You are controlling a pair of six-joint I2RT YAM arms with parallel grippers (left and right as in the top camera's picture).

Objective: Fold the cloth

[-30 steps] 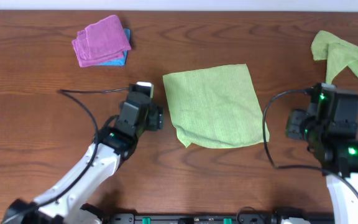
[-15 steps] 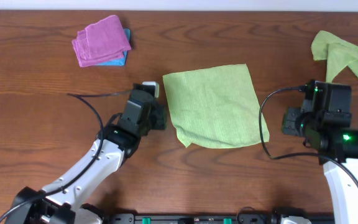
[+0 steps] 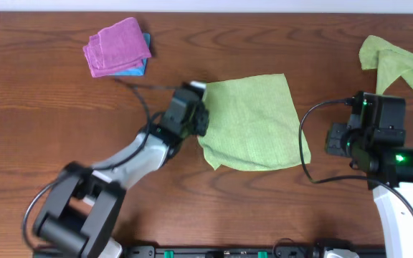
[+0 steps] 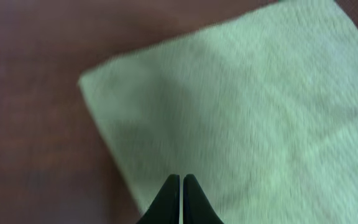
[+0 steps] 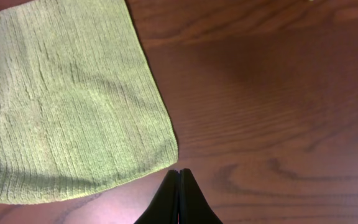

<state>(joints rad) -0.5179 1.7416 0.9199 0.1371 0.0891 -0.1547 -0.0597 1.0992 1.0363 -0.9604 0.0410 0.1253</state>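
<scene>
Lying spread on the tabletop [image 3: 49, 143], the cloth [image 3: 249, 122] has the left hand [image 4: 180, 180] shut over its left edge and the right hand [image 5: 179, 175] shut just off a corner; either could lift nothing or bunch it.

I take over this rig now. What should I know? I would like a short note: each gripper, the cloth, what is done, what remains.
Left gripper: shut, nothing visibly held, above the left part of the cloth.
Right gripper: shut, empty, over bare table just off the cloth's near right corner.
Cloth: spread flat mid-table, near left corner a little rumpled.
Done: no fold yet.
Left: probably open the grippers, take one edge, fold it over.
Purple cloth and second green cloth lie apart, untouched.
</scene>
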